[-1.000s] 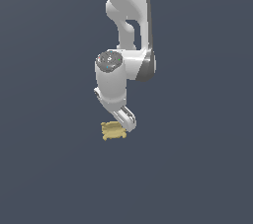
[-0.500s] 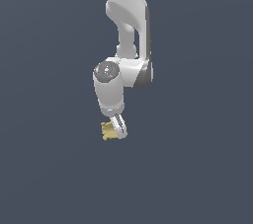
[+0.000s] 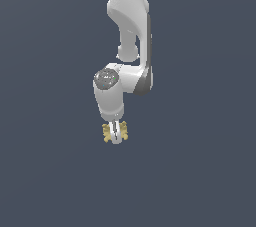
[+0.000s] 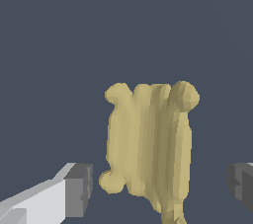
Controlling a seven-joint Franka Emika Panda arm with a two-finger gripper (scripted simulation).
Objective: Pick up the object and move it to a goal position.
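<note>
The object point(image 3: 106, 132) is a small pale-yellow flat block with bumpy, notched edges, lying on the dark grey floor. In the exterior view my gripper point(image 3: 116, 138) points straight down over it, and its fingers cover the block's middle. In the wrist view the object point(image 4: 148, 144) lies between my two fingers. One grey pad point(image 4: 78, 191) and the other point(image 4: 241, 181) stand apart from the block's sides, with gaps on both. The gripper point(image 4: 158, 186) is open and holds nothing.
The dark grey floor point(image 3: 200, 171) stretches on all sides. The white arm point(image 3: 132, 31) rises above the gripper to the top edge of the exterior view. No other object shows.
The gripper has come down and shifted toward the exterior view's left, from beside and above the block to straddling it. The wrist has turned. The block has not moved.
</note>
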